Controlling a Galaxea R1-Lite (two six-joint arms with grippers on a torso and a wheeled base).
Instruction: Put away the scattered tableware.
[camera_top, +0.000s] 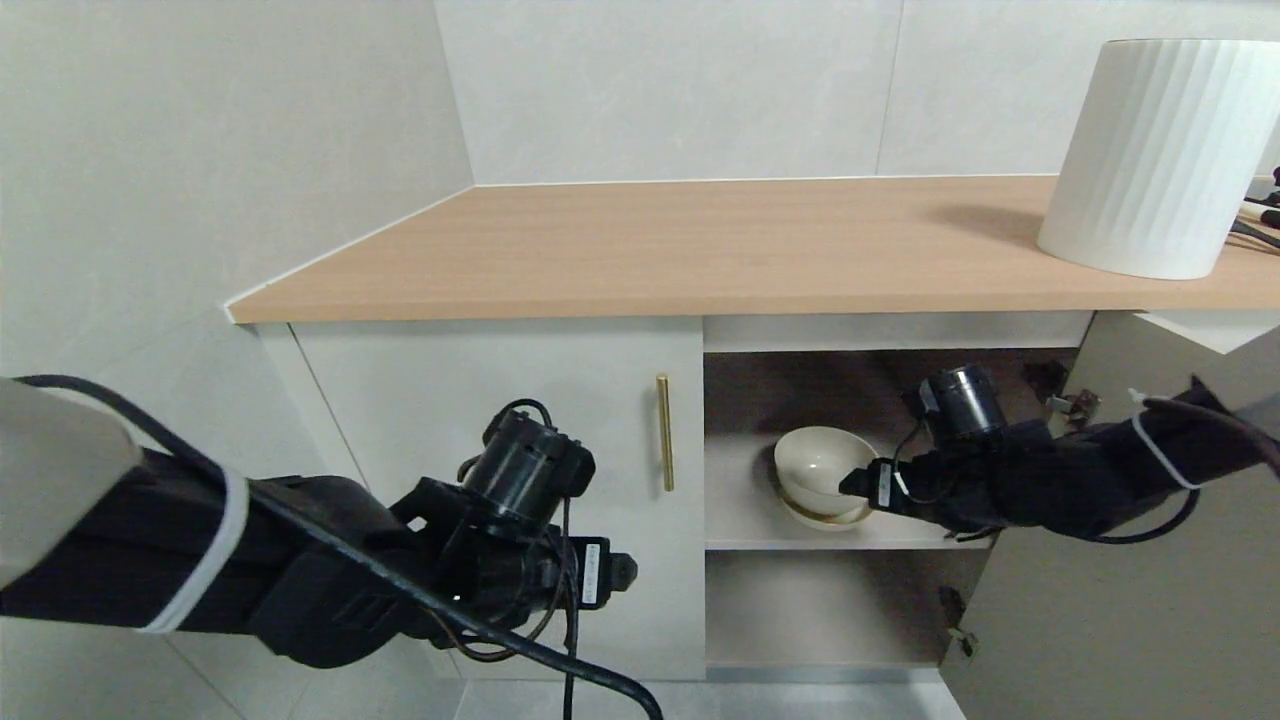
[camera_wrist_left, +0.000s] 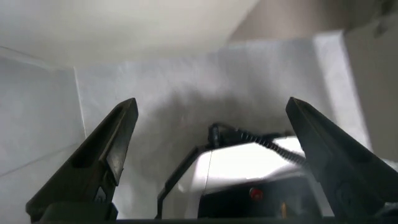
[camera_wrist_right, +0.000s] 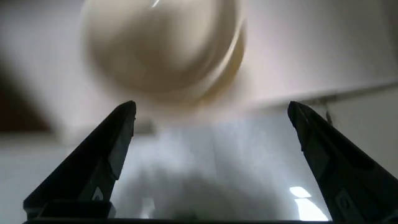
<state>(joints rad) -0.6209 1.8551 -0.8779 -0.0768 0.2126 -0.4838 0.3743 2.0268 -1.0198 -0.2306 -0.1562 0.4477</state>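
A cream bowl (camera_top: 818, 468) sits stacked on another cream dish (camera_top: 828, 516) on the upper shelf (camera_top: 740, 500) of the open cupboard. My right gripper (camera_top: 856, 483) is inside the cupboard at the bowl's right side. In the right wrist view its fingers (camera_wrist_right: 106, 155) stand wide open with nothing between them, and the bowl (camera_wrist_right: 165, 50) lies just beyond their tips. My left gripper (camera_top: 618, 572) hangs low in front of the shut left cupboard door (camera_top: 480, 380). It is open (camera_wrist_left: 211, 109) and holds nothing.
The right cupboard door (camera_top: 1110, 600) stands swung open beside my right arm. A gold handle (camera_top: 663, 430) runs down the left door. A tall white ribbed container (camera_top: 1150, 150) stands on the wooden countertop (camera_top: 650, 250). The lower shelf (camera_top: 820, 610) is bare.
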